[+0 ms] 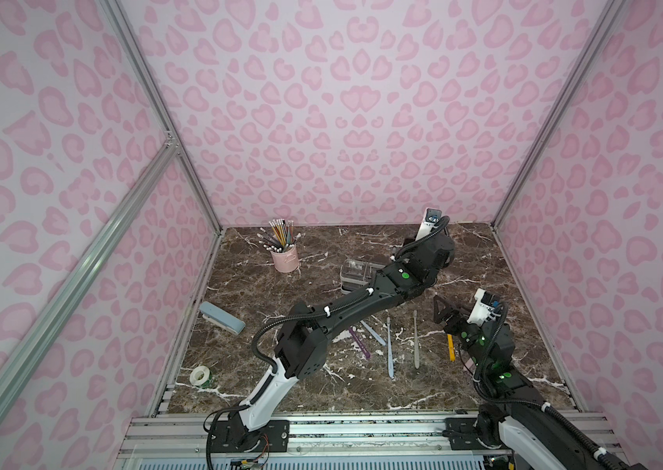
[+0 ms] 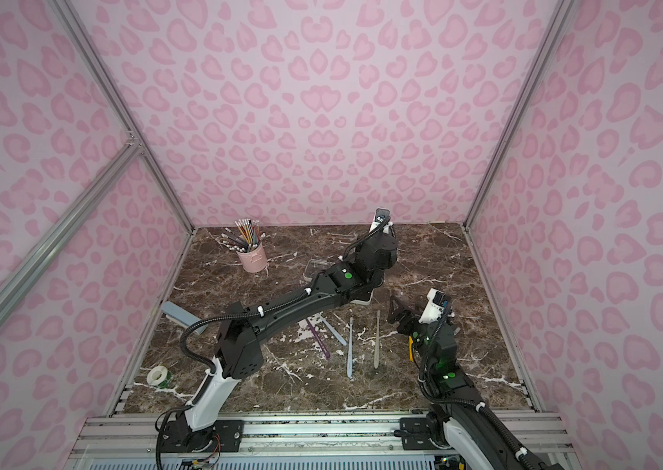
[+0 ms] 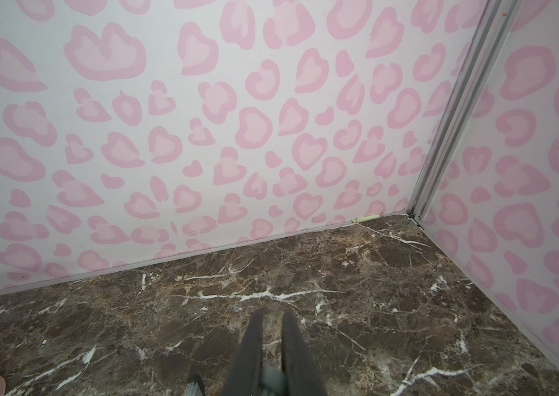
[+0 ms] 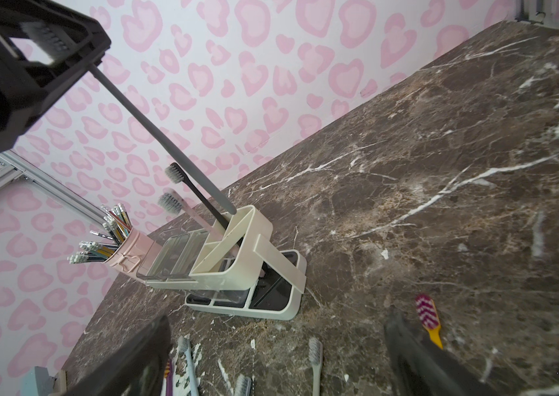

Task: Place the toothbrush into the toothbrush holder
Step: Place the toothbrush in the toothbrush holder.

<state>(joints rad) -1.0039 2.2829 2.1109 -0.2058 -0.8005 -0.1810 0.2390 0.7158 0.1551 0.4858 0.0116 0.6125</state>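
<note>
In both top views my left arm reaches far out over the toothbrush holder (image 1: 356, 272) (image 2: 315, 266) and covers most of it. The wrist points toward the back wall, so the jaws are hidden there. My right pincer (image 1: 449, 313) hangs just to the near right of the holder, spread wide and gripping nothing. I judge it is parked aside to leave the left arm room. Spare brushes (image 1: 390, 346) lie flat on the marble table (image 1: 321, 386) in front of the holder.

From the left wrist, my left pincer (image 3: 272, 315) is clenched, its fingers (image 3: 254, 343) nearly together with something grey pinched low between them. The holder is out of this view.

The right wrist view makes it plain. The left pincer grips the toothbrush (image 4: 154, 132) by its bristle end, high above the holder, with the handle slanting down. Held by the head, the handle can go in first. Its tip sits at the rim of the holder's open compartment, beside a black brush (image 4: 199, 197) and a pink brush (image 4: 170, 202) standing inside. I cannot tell whether the tip is past the rim or only touching it.
</note>
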